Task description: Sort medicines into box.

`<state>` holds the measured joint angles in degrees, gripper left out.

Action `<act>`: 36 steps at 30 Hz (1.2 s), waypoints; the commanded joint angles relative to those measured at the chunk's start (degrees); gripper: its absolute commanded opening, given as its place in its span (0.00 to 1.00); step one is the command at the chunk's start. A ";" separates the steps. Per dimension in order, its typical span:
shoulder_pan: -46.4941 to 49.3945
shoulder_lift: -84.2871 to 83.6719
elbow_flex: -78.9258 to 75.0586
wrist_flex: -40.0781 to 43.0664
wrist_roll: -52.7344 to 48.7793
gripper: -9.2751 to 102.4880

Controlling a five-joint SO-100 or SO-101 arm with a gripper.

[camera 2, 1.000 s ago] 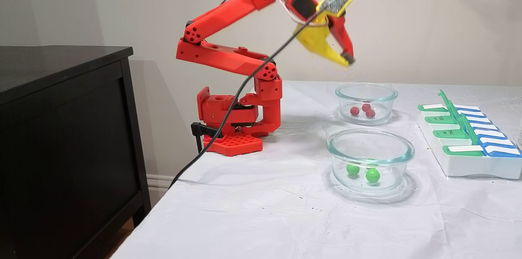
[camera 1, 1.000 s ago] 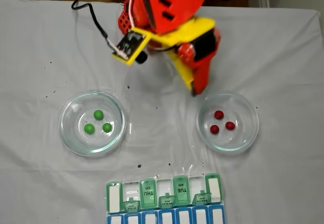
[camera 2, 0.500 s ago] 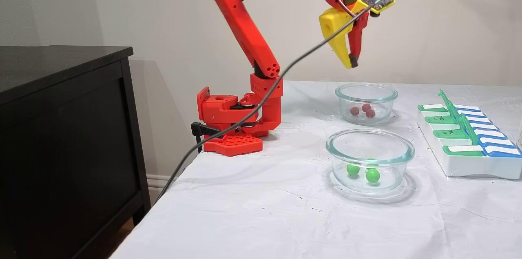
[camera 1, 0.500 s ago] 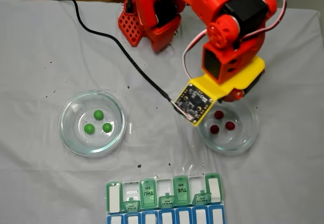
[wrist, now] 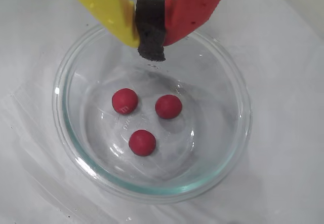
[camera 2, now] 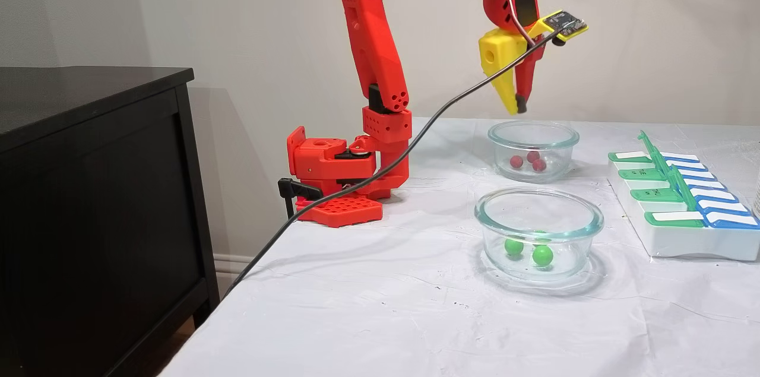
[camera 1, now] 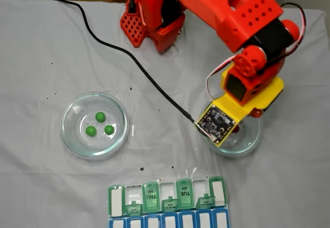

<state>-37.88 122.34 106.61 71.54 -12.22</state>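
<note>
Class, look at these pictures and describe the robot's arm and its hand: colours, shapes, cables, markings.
The arm is bright red plastic, made of boxy links with round bolt holes at the joints. Its base has a red grid plate. The hand has one yellow finger, one red finger and a black foam pad. A small circuit board sits on a yellow bracket, fed by a black cable and thin white wires.

Open air is lying between the red-and-yellow two-finger gripper (camera 2: 521, 108) and the three dark red balls (wrist: 146, 117), only the clear glass dish's rim (wrist: 152, 189) ringing them.
</note>
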 commanded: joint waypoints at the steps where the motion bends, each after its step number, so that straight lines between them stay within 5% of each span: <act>1: 0.35 2.02 -3.78 -1.32 -0.35 0.08; 22: -0.26 -7.65 -1.85 -4.13 4.31 0.16; 27: -0.88 -8.70 -0.97 -3.16 5.71 0.29; 36: -1.32 -9.84 0.26 -2.20 7.21 0.29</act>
<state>-38.32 111.97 107.84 68.91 -5.27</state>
